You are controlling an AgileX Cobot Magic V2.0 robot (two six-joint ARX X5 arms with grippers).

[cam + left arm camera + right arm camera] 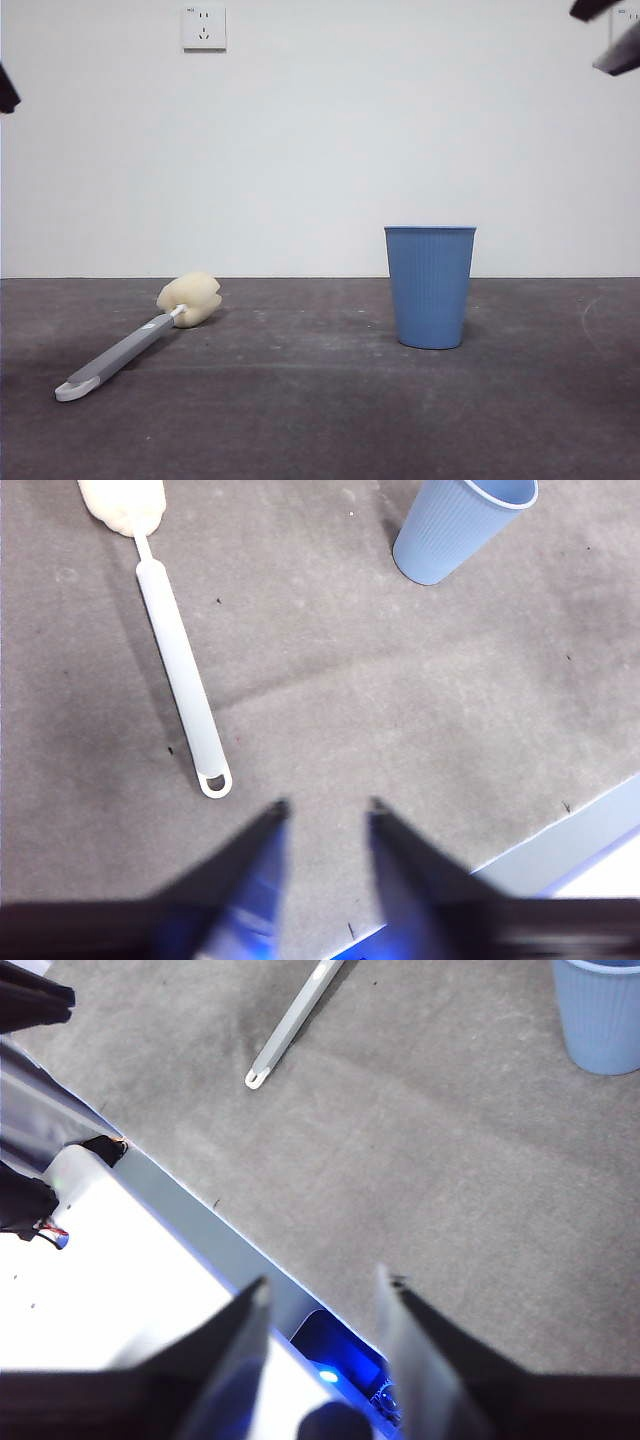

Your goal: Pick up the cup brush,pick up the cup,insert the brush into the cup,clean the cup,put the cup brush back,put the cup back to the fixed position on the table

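The left gripper (pixel 325 815) hangs above the table (pixel 420 740) with its two jaws apart and nothing between them. The right gripper (pixel 325 1295) is only partly open and holds nothing; it waits back near the table's edge, well apart from both things.

Both things are back on the table, so the very last step, putting the cup back, looks done. The brush lies flat on the table near the left gripper. Its white looped tip points toward that gripper and its soft yellow head points away (the long grey handle runs almost straight out from the jaws, a bit slanted). In the front view the cup brush (pixel 135 345) lies slanting, head farther back, tip nearer the camera.

I think the left gripper must next stay clear of the handle and close on nothing.

The cup (pixel 430 287) stands upright, open end up, well apart from the brush.
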